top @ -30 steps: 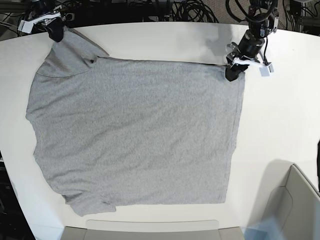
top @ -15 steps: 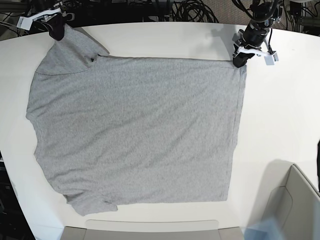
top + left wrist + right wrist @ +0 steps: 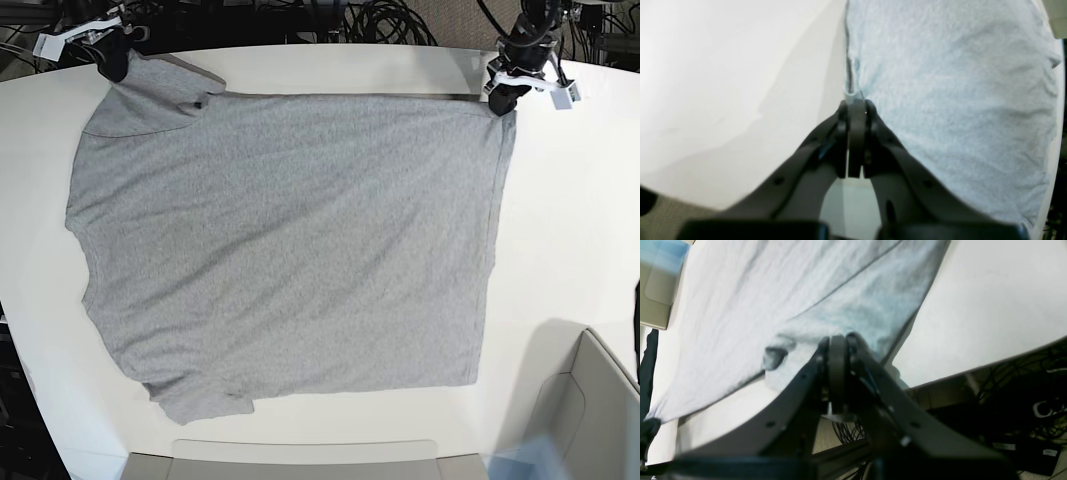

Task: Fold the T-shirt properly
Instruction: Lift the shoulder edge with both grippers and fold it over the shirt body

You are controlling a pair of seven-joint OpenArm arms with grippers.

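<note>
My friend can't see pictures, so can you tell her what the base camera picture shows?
A grey T-shirt is spread out, plain side up, its far side lifted off a white table. The left gripper pinches its far hem corner, and the right gripper pinches the far sleeve. Cables lie beyond the table.

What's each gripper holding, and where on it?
Both hold the T-shirt: left gripper pinches a hem corner, right gripper a sleeve edge.

I see a white table [image 3: 570,230] with a curved far edge. Beyond it, black cables [image 3: 380,20] lie tangled on the floor. A beige bin [image 3: 590,410] sits at the near right corner, and a beige tray edge [image 3: 300,455] lines the near side.
</note>
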